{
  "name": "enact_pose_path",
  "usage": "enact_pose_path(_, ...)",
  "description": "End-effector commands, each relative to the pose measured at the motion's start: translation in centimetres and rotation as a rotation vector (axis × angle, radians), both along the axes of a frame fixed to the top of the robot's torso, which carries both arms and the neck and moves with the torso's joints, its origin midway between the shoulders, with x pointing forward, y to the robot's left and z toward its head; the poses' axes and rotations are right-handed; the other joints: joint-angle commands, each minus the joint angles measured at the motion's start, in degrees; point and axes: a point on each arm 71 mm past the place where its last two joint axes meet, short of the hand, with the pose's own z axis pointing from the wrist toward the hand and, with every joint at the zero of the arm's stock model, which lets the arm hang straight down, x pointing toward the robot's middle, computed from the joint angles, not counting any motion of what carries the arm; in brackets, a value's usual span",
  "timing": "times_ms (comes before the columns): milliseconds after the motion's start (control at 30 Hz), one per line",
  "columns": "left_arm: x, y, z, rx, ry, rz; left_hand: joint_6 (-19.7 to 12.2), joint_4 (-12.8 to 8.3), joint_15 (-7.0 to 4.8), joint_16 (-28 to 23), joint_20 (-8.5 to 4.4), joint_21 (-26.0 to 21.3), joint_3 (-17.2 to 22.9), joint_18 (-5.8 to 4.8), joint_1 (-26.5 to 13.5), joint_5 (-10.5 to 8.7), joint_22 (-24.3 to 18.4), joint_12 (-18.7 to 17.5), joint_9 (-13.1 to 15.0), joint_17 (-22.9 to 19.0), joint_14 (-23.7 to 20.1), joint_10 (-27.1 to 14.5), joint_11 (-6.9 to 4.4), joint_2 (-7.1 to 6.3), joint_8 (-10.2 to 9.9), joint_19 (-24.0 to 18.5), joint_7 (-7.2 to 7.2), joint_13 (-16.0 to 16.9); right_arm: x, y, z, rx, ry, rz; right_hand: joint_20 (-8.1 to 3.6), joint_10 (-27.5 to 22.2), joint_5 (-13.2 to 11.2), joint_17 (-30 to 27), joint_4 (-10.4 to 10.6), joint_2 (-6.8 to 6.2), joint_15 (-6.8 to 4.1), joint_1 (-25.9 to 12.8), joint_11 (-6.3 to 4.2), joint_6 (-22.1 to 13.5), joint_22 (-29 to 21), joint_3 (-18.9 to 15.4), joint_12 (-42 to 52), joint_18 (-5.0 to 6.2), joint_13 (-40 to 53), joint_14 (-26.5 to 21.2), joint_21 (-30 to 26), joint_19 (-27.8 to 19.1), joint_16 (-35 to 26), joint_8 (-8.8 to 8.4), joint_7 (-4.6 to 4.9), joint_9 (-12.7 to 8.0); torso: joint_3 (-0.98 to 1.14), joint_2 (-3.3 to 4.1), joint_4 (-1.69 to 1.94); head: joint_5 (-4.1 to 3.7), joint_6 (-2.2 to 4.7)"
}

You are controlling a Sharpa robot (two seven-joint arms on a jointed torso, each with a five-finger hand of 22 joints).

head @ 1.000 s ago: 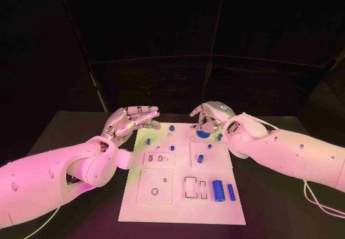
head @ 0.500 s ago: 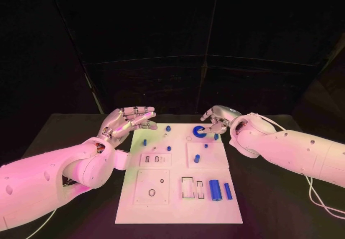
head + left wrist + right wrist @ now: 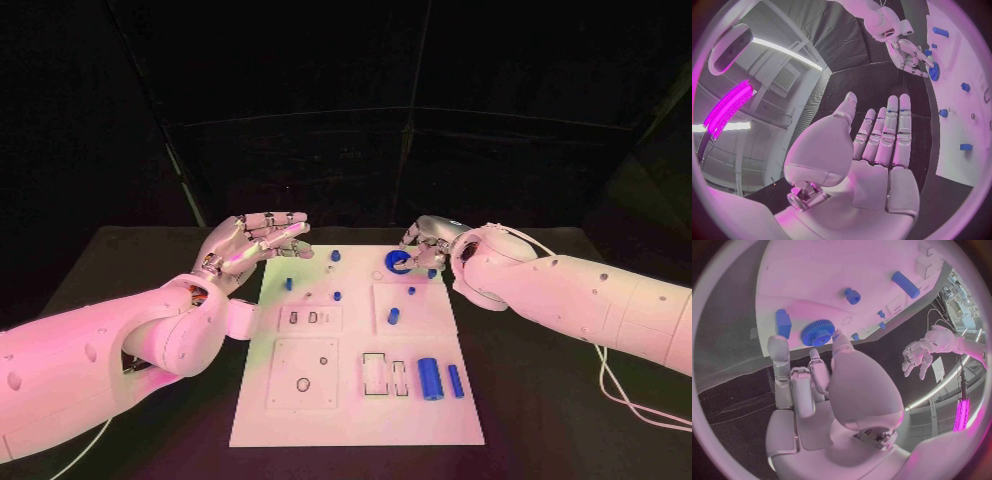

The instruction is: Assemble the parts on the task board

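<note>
On a black bench, the right hand (image 3: 433, 243) hovers with fingers apart beside a blue gear (image 3: 398, 262) at the white task board's (image 3: 361, 420) 12 o'clock edge, left hand (image 3: 257, 243) empty and spread, most parts seemingly unassembled.

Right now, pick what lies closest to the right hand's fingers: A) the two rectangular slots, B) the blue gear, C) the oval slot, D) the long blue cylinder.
B: the blue gear sits at the board's far edge, right beside the right hand, and its fingers reach toward it in the right wrist view.
</note>
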Motion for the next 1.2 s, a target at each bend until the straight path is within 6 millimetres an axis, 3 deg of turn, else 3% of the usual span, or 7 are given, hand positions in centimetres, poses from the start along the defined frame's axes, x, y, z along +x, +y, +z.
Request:
enact_pose_path(33,0.0,-0.1,0.2,-0.003,-0.013,-0.017,-0.4,-0.3,0.01,0.2,-0.04,0.3,0.0,0.61,-0.1,0.19,0.1,-0.3,-0.1,0.1,0.0,-0.2,0.06,0.21,-0.2,0.3,2.04,0.0,0.1,0.0,0.0,-0.025,0.013,-0.004,0.01,0.4,-0.1,9.4,-0.6,0.25,0.47,1.0,-0.09,0.0,0.1,0.1,0.3,-0.92,0.3,4.8,0.3,0.2,0.3,0.49,-0.19,0.0,0.00,-0.01,-0.02,0.02,-0.10)
enact_pose_path(167,0.0,-0.2,0.1,-0.002,-0.011,-0.018,-0.4,-0.3,0.01,0.2,-0.04,0.3,0.0,0.61,-0.1,0.19,0.1,-0.3,-0.1,0.1,0.0,-0.2,0.07,0.23,-0.2,0.3,2.05,0.0,0.2,0.1,0.0,-0.029,0.011,-0.005,-0.06,0.6,-0.3,9.5,-1.8,1.65,0.38,2.6,-0.19,0.2,0.1,1.3,0.7,-0.91,0.9,4.8,0.4,0.1,0.3,0.86,-0.26,0.0,0.04,0.01,-0.02,-0.14,-0.10)
enact_pose_path(600,0.0,-0.3,0.1,-0.002,-0.009,-0.019,-0.4,-0.2,0.02,0.2,-0.04,0.4,0.0,0.60,-0.2,0.19,0.1,-0.4,-0.1,0.1,0.0,-0.2,0.09,0.28,-0.2,0.3,2.09,-0.1,0.3,0.6,-0.3,-0.042,0.035,0.010,-0.14,2.8,-0.8,10.3,-2.8,2.29,0.27,2.8,-0.36,1.6,0.7,1.9,3.1,-1.00,4.1,5.0,0.9,0.3,0.6,1.75,-0.49,0.1,0.03,0.05,-0.04,-0.10,-0.33)
enact_pose_path(900,0.0,-0.2,0.1,-0.001,-0.008,-0.017,-0.4,-0.2,0.03,0.2,-0.04,0.4,0.0,0.60,-0.2,0.19,0.1,-0.4,-0.1,0.1,-0.1,-0.3,0.11,0.32,-0.3,0.3,2.11,-0.1,0.4,0.5,-0.2,-0.035,0.019,0.008,-0.74,3.9,-2.6,10.8,-5.0,5.54,-0.45,4.9,-1.22,5.6,1.7,6.5,4.3,-1.10,5.9,5.1,1.6,0.7,0.8,3.07,-1.40,0.1,0.00,0.02,-0.05,0.16,-0.40)
enact_pose_path(1200,0.0,-0.2,0.1,0.000,-0.008,-0.016,-0.5,-0.2,0.03,0.2,-0.04,0.4,0.0,0.59,-0.2,0.19,0.1,-0.4,-0.1,0.1,-0.1,-0.3,0.12,0.36,-0.3,0.3,2.14,-0.1,-0.1,1.3,0.6,0.015,-0.062,0.035,-1.19,4.7,-1.6,11.2,-7.2,5.15,-0.83,5.5,-1.60,7.2,2.1,10.7,5.1,-1.20,7.2,5.1,2.0,0.9,0.9,2.68,-1.77,-0.3,0.06,0.04,0.02,0.48,-0.25)
